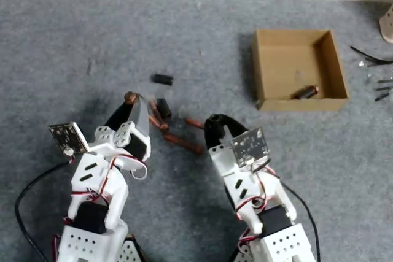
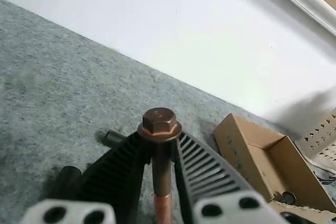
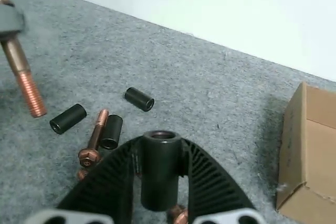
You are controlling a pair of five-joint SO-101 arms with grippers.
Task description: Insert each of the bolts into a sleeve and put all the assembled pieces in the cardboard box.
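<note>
My left gripper (image 1: 131,104) (image 2: 160,142) is shut on a copper bolt (image 1: 131,97) (image 2: 159,124), held off the carpet with its hex head past the fingertips. The same bolt (image 3: 23,77) hangs threaded end down in the right wrist view. My right gripper (image 1: 215,126) (image 3: 159,145) is shut on a black sleeve (image 3: 159,171), its open end up. Between the arms lie loose sleeves (image 1: 162,79) (image 1: 163,107) (image 3: 67,118) (image 3: 139,98) and loose bolts (image 1: 182,143) (image 1: 158,118) (image 3: 94,139). The cardboard box (image 1: 264,69) (image 2: 247,145) (image 3: 310,150) at the back right holds one assembled piece (image 1: 305,92).
Grey carpet covers the table. Black cables and small screws (image 1: 377,78) lie right of the box. A pale perforated object (image 1: 387,24) sits at the far right edge. A white wall (image 2: 210,35) runs along the back.
</note>
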